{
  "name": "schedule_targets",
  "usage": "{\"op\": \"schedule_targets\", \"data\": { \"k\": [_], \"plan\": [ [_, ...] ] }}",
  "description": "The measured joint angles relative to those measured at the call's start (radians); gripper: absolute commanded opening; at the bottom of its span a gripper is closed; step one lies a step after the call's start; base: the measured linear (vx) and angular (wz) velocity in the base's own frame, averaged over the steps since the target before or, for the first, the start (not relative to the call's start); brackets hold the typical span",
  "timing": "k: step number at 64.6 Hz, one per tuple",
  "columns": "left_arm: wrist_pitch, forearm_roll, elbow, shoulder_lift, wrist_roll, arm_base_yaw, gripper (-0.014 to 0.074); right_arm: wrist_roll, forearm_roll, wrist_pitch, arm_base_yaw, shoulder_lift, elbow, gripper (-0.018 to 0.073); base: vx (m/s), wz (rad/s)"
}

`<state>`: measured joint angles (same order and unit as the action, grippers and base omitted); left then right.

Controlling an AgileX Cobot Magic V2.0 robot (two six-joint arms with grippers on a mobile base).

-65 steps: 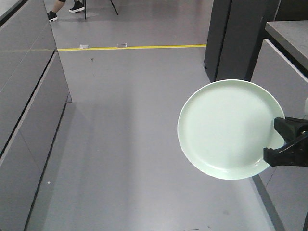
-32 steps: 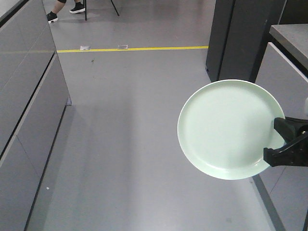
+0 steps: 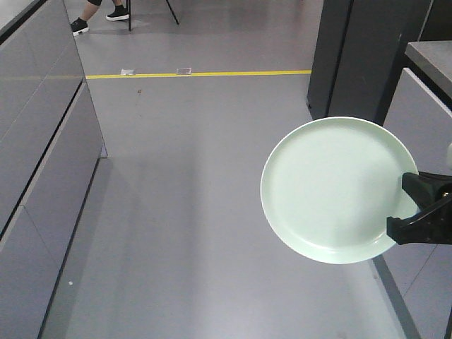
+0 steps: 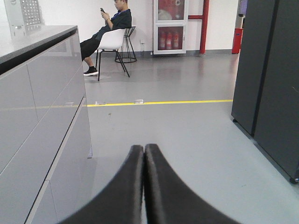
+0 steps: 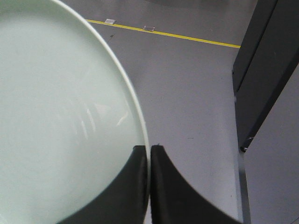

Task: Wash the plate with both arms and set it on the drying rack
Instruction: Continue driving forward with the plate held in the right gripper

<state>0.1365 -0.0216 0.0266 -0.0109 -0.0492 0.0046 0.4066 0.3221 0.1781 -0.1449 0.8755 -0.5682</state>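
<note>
Jaws of your right black pincer gripper [image 5: 149, 149] are clamped on the right edge of the round pale mint-green plate [image 3: 328, 187], which hangs in the air at the right, above the grey floor [image 3: 191, 212]. Your left black pincer gripper [image 4: 144, 149] has jaws pressed together on nothing.

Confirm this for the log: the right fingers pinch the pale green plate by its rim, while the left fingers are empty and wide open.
Not quite. The left fingers are empty but pressed shut, not wide open; the left wrist view shows them touching with nothing between. The right fingers do pinch the plate by its rim.
</note>
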Motion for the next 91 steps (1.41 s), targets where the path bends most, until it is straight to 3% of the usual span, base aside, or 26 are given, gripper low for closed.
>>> {"op": "schedule_targets", "data": {
  "k": [91],
  "plan": [
    [0.000, 0.000, 0.000, 0.000, 0.000, 0.000, -0.0006, 0.000, 0.000, 0.000, 0.000, 0.000, 0.000, -0.0010, 0.10, 0.01]
  ]
}}
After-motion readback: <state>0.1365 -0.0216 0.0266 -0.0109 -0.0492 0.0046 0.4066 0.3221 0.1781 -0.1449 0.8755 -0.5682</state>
